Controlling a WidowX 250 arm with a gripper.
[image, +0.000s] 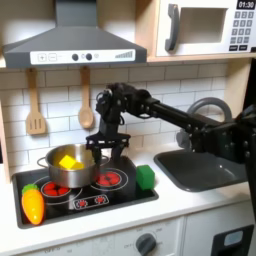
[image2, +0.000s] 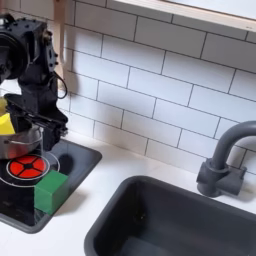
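While the gripper (image: 103, 145) is lowered over the toy stove top (image: 120, 195), the silver pot (image: 70, 168) is found just beside it, at about nine o'clock from the fingertips in the first exterior view. A yellow piece (image: 68, 161) is seen lying inside the pot. The jaws are parted. In the second exterior view the gripper (image2: 27, 128) is seen above a red burner ring (image2: 25, 165), with the pot cut off at the edge. A green block (image: 146, 178) is placed at three o'clock on the stove top, and an orange carrot (image: 33, 204) at eight o'clock. The white counter (image: 190, 205) carries a dark sink (image2: 170, 220) with a grey faucet (image2: 225, 160); white tiles, wooden utensils (image: 36, 105) and a microwave (image: 205, 28) are seen behind.
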